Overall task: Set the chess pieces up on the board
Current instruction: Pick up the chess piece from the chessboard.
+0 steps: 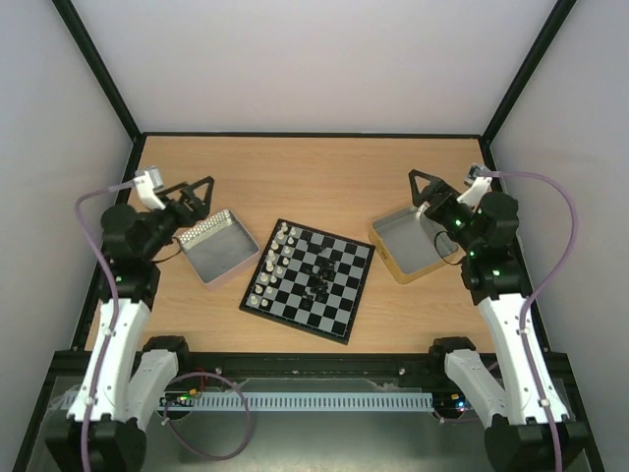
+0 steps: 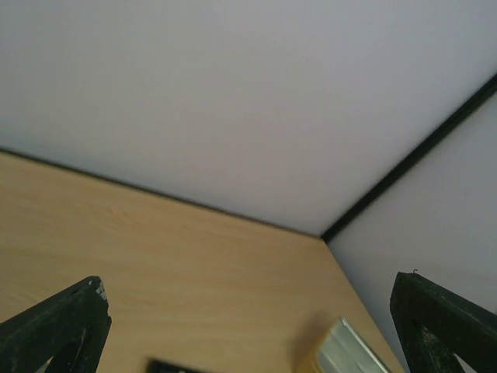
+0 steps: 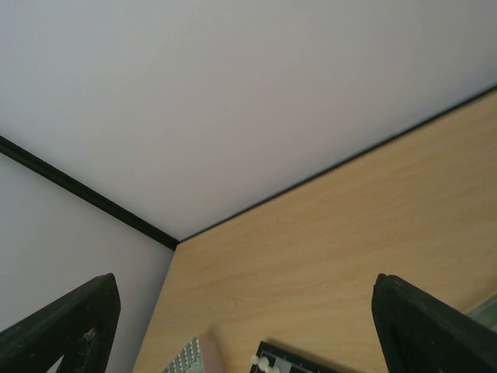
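Observation:
The board [image 1: 346, 292] lies tilted in the middle of the table. Several white pieces [image 1: 275, 264] stand along its left edge in two files. Several black pieces [image 1: 320, 273] lie in a loose heap near its centre. My left gripper [image 1: 200, 191] is open and empty, raised above the left tray. My right gripper [image 1: 422, 187] is open and empty, raised above the right tray. A corner of the board [image 3: 289, 363] with white pieces [image 3: 265, 362] shows at the bottom of the right wrist view. The left wrist view shows a dark board corner [image 2: 175, 366] and part of a tray.
A metal tray [image 1: 218, 250] sits left of the board, its far wall studded. A second tray [image 1: 411, 245] with a tan rim sits right of the board; it also shows in the left wrist view [image 2: 349, 353]. White walls with black frame bars enclose the table.

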Controlling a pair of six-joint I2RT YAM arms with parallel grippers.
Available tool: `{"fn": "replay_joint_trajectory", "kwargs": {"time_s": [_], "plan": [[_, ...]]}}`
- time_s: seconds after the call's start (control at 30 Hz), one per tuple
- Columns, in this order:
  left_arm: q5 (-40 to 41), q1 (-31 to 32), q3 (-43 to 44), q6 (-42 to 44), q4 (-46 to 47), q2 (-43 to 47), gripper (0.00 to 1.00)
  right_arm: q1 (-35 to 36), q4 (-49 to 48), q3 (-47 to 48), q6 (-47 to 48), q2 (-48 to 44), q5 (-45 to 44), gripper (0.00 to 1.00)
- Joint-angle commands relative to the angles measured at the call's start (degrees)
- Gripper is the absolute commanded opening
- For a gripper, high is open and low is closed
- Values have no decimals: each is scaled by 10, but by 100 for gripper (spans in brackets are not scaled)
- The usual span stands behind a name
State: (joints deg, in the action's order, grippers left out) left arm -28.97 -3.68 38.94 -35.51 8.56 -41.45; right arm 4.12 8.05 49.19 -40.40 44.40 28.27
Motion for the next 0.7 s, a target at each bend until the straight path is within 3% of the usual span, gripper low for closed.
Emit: {"fn": "replay_joint_trajectory", "kwargs": {"time_s": [0.0,0.2,0.37,0.5,0.67], "plan": [[2,77,15,27,-49,-58,100,-2,-29,-31,-25,23,31,85],[148,230,75,54,-166,-167,100,-1,-49,-65,-48,64,55,77],[206,323,94,41,-211,-236,88,16,-28,-64,-14,99,45,69],[224,373,110,37,-219,-276,75,67,-1,-55,6,133,-12,65],[221,396,104,13,-188,-298,67,160,36,-31,17,195,-96,56]]}}
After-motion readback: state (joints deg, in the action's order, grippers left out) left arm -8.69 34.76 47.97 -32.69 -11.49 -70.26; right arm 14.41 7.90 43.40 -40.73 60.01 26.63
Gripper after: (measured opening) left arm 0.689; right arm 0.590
